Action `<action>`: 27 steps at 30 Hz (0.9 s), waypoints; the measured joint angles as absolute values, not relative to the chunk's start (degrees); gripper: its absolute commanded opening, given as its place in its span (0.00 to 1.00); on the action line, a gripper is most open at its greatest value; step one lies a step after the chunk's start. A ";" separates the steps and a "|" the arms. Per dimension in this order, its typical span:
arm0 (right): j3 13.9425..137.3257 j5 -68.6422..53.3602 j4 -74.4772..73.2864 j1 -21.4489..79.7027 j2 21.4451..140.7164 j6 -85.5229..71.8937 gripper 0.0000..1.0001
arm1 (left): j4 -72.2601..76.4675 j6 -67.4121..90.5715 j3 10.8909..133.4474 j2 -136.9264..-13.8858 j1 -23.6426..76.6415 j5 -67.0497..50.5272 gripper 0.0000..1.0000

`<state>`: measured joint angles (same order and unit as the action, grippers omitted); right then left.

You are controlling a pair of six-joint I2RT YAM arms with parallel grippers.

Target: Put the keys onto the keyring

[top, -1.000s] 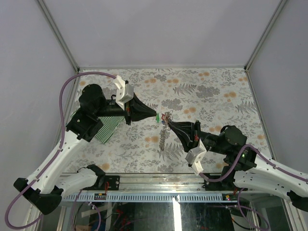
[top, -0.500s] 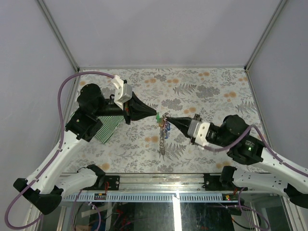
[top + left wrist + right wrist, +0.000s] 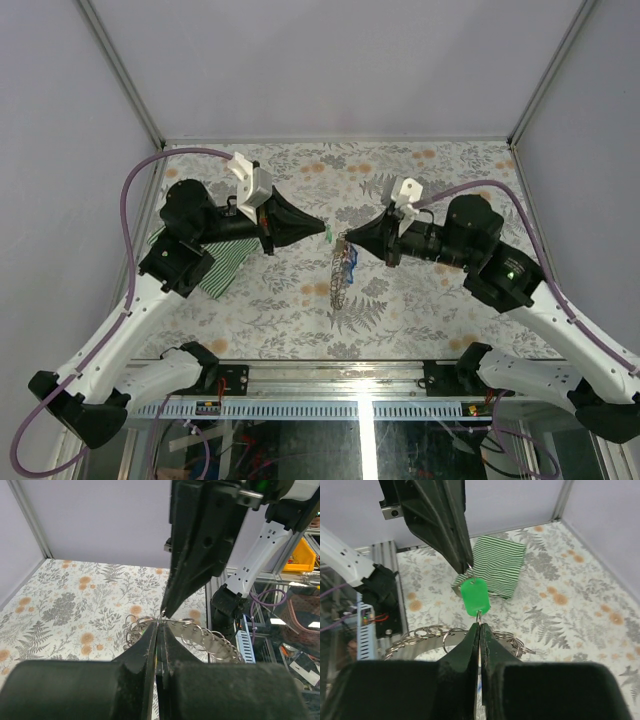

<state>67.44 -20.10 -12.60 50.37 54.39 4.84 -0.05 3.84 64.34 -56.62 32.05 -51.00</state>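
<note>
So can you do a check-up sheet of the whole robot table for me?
Surface: floral table, nothing spilled that I can see.
Job's things: green key held in the air between both tips. The keyring chain dangles below, with a blue key against it. No other keys can be made out.
Clutter: striped cloth lying on the table beside the left arm.
Grippers: left gripper shut on the green key's top. Right gripper shut on the keyring at the key's lower end.
Cables: purple cables loop along both arms, clear of the chain.
Surroundings: plain grey walls, a metal rail with electronics along the front edge, a yellow bin beyond.
</note>
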 measured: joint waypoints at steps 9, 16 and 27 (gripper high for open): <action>67.42 -40.38 -8.58 44.16 54.87 -5.10 0.00 | 3.27 5.61 64.34 -58.06 32.05 -53.56 0.00; 66.81 -43.62 -2.15 44.12 54.87 -10.66 0.00 | 7.46 7.40 63.96 -58.17 32.05 -57.89 0.00; 66.17 -43.70 0.78 43.57 55.20 -14.46 0.00 | 12.34 9.98 63.70 -57.76 32.05 -61.89 0.00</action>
<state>66.17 -43.70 0.78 43.57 55.20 -14.46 12.34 9.98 63.70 -57.76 32.05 -61.89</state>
